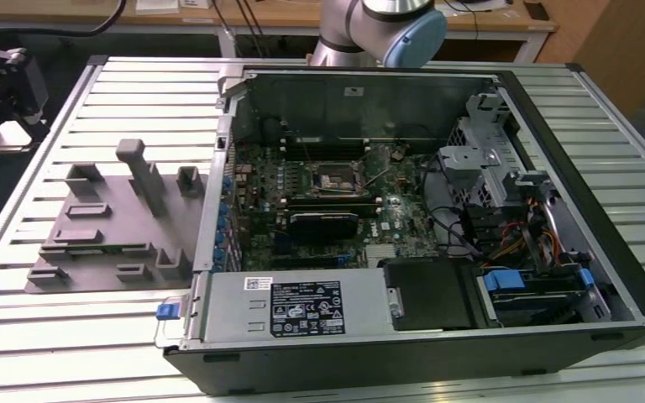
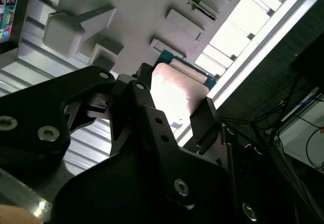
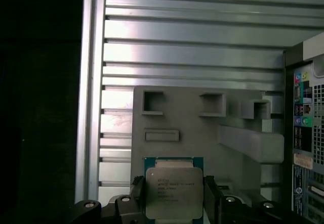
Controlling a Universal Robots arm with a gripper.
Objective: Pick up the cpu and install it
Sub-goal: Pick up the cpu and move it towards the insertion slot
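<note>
The cpu (image 3: pixel 173 192) is a flat square chip with a shiny silver top and a green edge. It sits between the two black fingers (image 3: pixel 135 193) of my gripper (image 3: pixel 173 204), which is shut on it. In the second wrist view the cpu's bright metal face (image 2: pixel 177 95) shows between the same dark fingers (image 2: pixel 205 118) of the gripper (image 2: pixel 172 110). The cpu hangs well above the grey fixture plate (image 3: pixel 202 133). In the exterior view the arm (image 1: pixel 379 25) is at the far edge, and the black socket frame (image 1: pixel 334 178) lies on the motherboard inside the open case.
The open computer case (image 1: pixel 435 210) fills the exterior view's right, with a power supply (image 1: pixel 300 306) at its front. The grey fixture plate (image 1: pixel 110 222) with raised blocks lies at the exterior view's left on the slatted aluminium table (image 1: pixel 132 92). The case's rear port panel (image 3: pixel 304 128) borders the plate.
</note>
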